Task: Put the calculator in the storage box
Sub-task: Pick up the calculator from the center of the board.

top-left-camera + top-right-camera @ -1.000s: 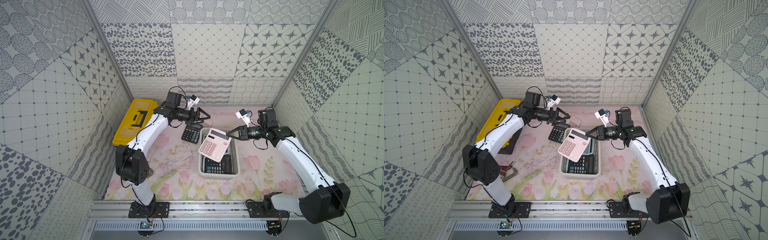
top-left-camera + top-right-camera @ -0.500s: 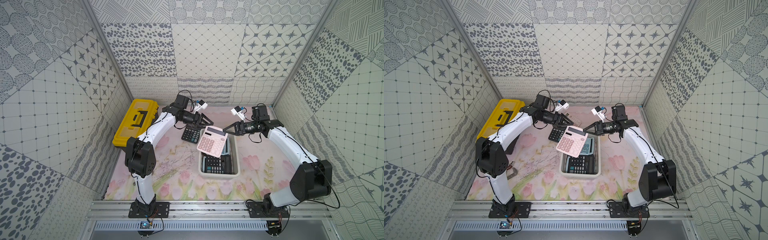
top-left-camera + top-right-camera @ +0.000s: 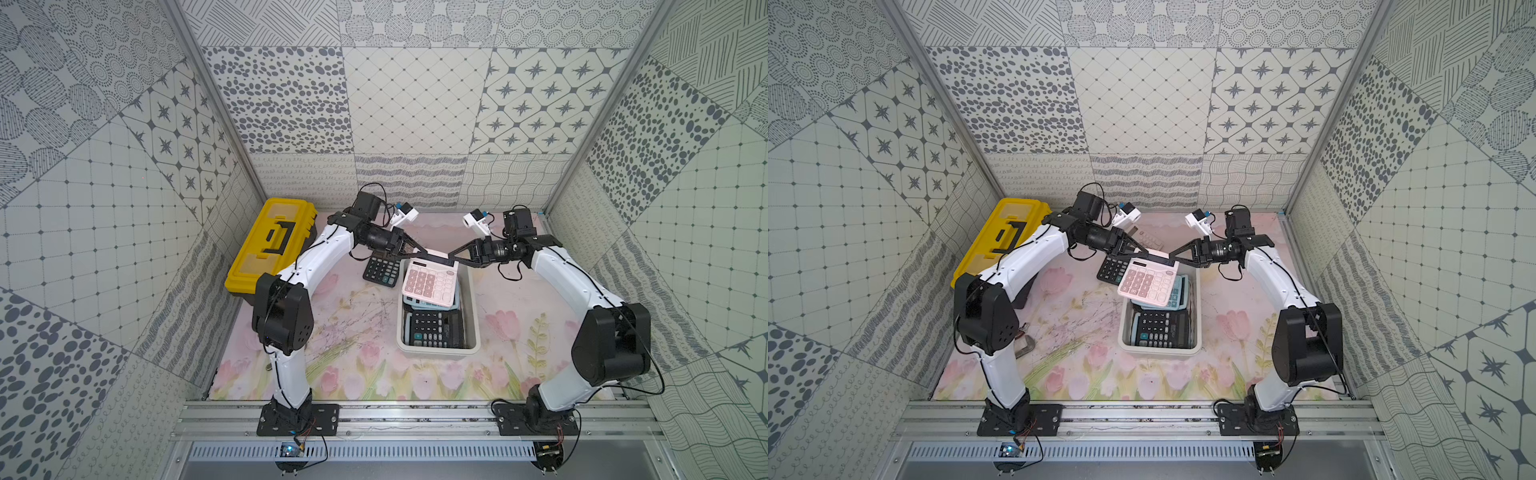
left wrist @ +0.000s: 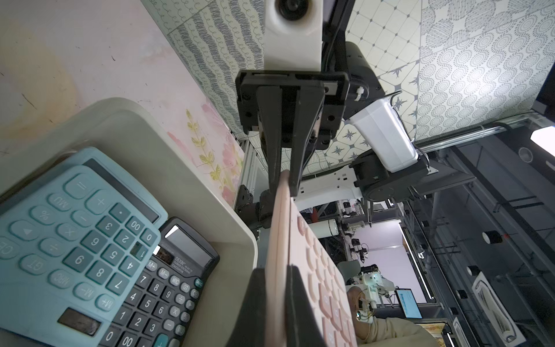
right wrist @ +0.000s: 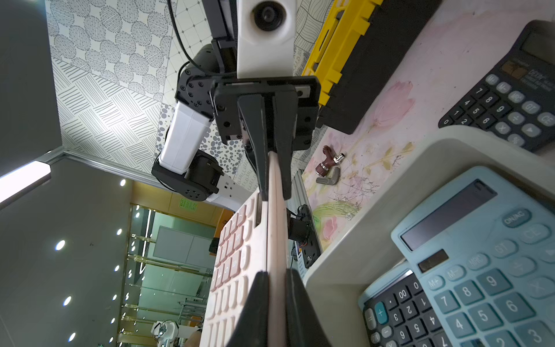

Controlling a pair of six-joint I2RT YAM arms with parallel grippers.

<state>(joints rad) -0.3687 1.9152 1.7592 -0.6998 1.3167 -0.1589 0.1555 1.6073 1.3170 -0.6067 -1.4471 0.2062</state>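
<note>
Left tool (image 3: 423,252) and right tool (image 3: 453,259) are each gripping the far edge of the pink rectangular plastic calculator (image 3: 430,286), holding it tilted above the far end of the white round-cornered plastic storage box (image 3: 438,352), which is sitting mid-worktop (image 3: 353,316), nearer the right edge.

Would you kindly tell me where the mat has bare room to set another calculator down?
Widest bare mat lies between the storage box and the right arm. The front strip between box and rail is free too. It is crowded at the box's far end: left gripper and right gripper clamp the pink calculator there, beside a black calculator.
</note>
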